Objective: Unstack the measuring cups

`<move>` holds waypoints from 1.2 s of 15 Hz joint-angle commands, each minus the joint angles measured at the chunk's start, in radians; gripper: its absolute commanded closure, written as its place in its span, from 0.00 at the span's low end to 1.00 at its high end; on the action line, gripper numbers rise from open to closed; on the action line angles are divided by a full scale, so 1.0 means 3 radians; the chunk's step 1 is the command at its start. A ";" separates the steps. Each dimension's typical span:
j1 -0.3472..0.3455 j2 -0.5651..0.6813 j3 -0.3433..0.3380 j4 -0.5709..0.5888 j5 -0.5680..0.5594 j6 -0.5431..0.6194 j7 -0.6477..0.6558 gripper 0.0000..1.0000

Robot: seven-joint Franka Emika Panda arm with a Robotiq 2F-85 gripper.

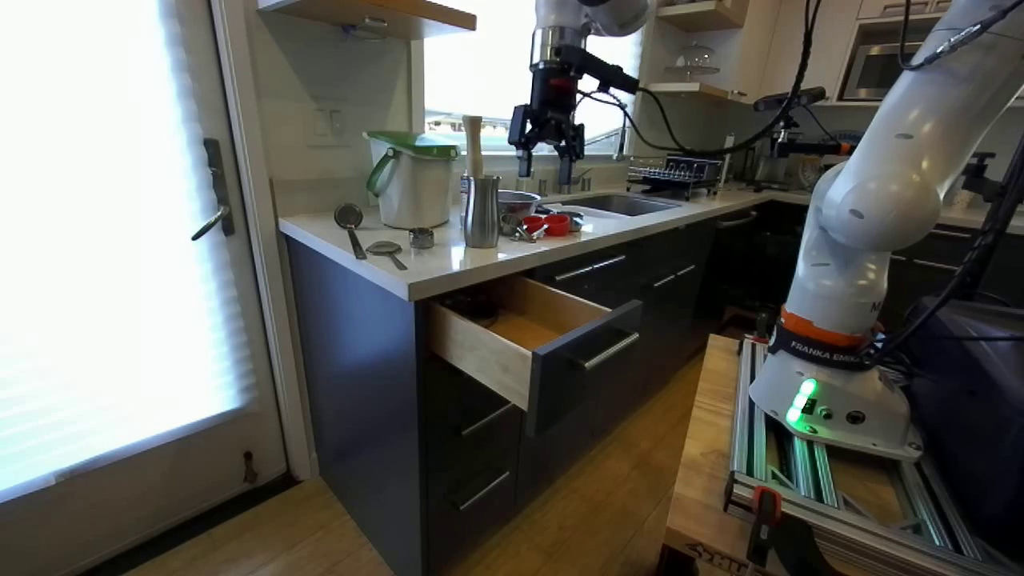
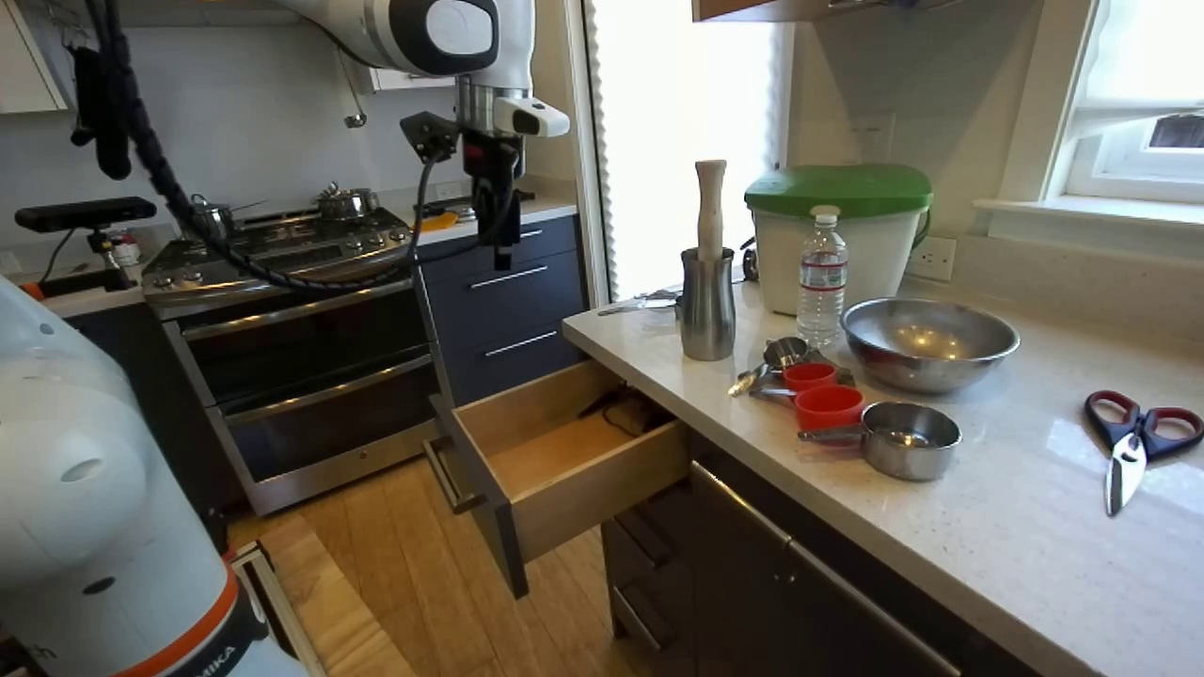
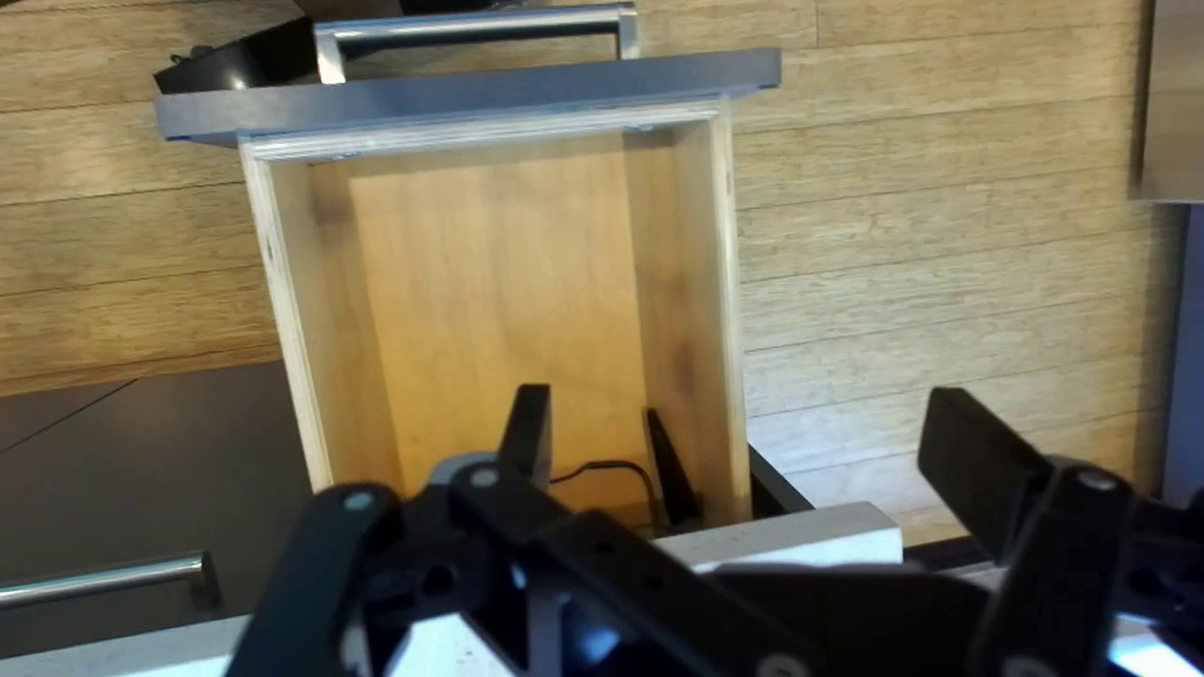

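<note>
I can see a small steel measuring cup [image 2: 786,354] near the upright steel cylinder [image 2: 707,315] on the counter [image 2: 1016,536], and a larger measuring cup [image 2: 910,449] farther from it, past two red cups [image 2: 828,411]. In an exterior view a low little cup [image 1: 421,238] stands near the cylinder on its opposite side. A wooden stick [image 2: 710,207] pokes up out of the cylinder. Apart from the cylinder, the gripper [image 1: 546,171] hangs in the air, its jaws spread wide and holding nothing. Below the cylinder's level, a drawer [image 2: 597,503] stands open.
</note>
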 commanded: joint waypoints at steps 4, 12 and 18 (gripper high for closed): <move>0.0024 0.0656 0.0236 0.0706 -0.0129 0.0159 0.1139 0.00; 0.0288 0.1593 0.0209 0.1658 -0.0903 0.0229 0.2337 0.00; 0.0480 0.2182 0.0008 0.2170 -0.1118 0.0091 0.2777 0.00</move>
